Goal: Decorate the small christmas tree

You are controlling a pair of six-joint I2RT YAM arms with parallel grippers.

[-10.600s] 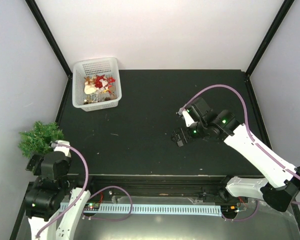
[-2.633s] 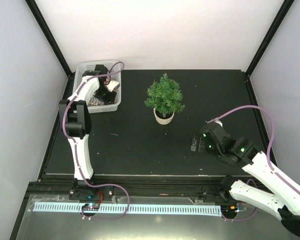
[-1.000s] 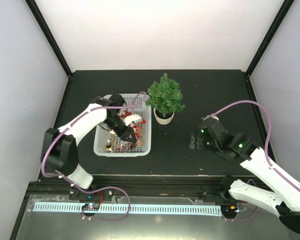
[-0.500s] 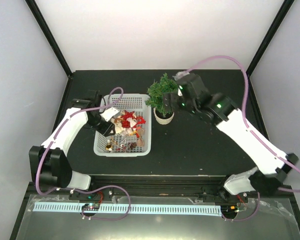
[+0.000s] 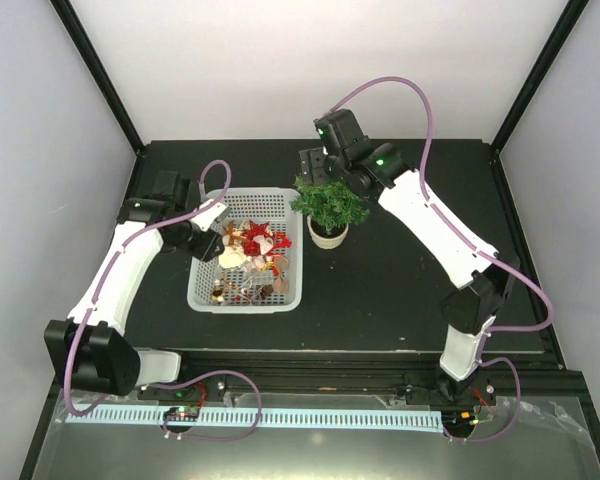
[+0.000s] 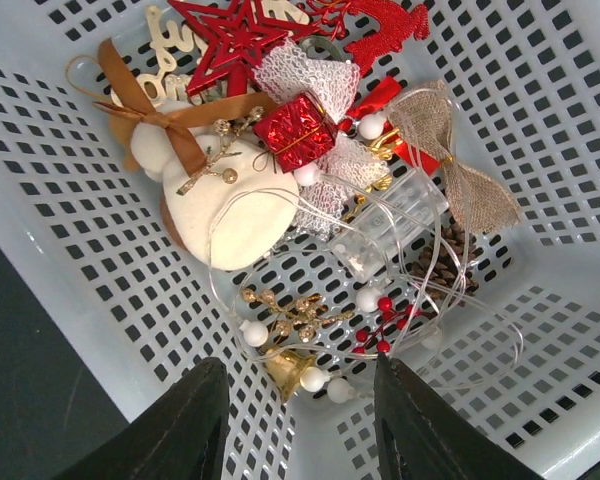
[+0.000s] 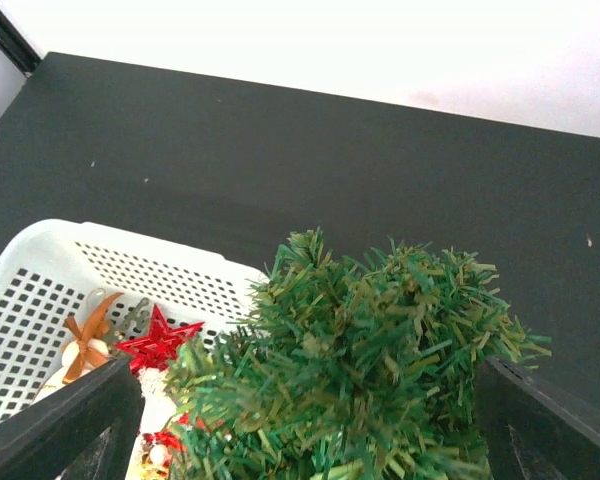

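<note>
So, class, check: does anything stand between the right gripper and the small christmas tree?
Nothing visible does. The right gripper, jaws open, hangs just over the small christmas tree, with only its branches ahead. The white basket sits beside the tree, not between them.

The small christmas tree (image 5: pixel 328 200) stands upright on the black table (image 5: pixel 400 290), just beside the far right corner of the white basket (image 5: pixel 242 306). Bushy dark green needle branches spread wider than its whitish round pot (image 5: pixel 327 237). Up close the tips seem yellowish.
</note>
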